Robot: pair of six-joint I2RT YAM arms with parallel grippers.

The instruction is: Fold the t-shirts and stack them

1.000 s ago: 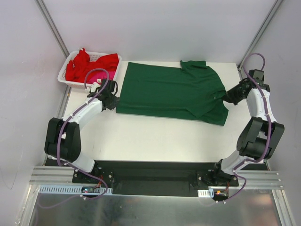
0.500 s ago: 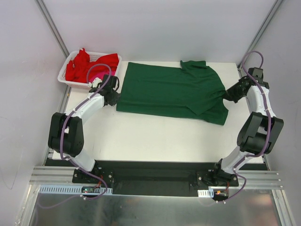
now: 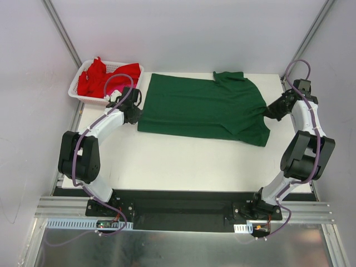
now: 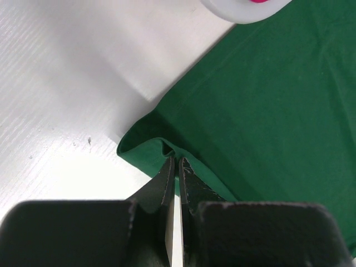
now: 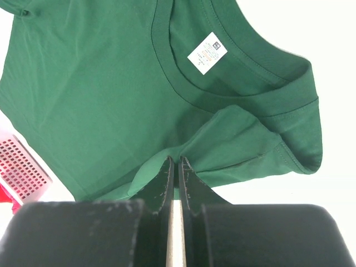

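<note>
Green t-shirt lies spread mostly flat across the far half of the table, hem end to the left, collar end to the right. One sleeve pokes out at the far edge, the other sits near-right.

Left gripper is clenched on the near-left hem corner of the green t-shirt. In the left wrist view the fingers are pressed together with a small ruck of fabric pinched at the tips. How much cloth is between them is hidden by the fingers themselves. From the top view this gripper is mostly covered by its own wrist and cable.

Right gripper is clenched too, nipping a raised fold of the green t-shirt by the collar and shoulder. White neck label shows inside the collar; its print is too small to read. From the top view this grip is a dark blob, contact not clear.

Basket sits at the far-left corner, just beside the hem edge of the green t-shirt. Red t-shirt is heaped in it, spilling over the rim. Pink t-shirt is only a sliver, mostly hidden behind the left arm's cable and the red cloth. Basket is cut off in both wrist views. How many garments it holds, cannot tell.
</note>
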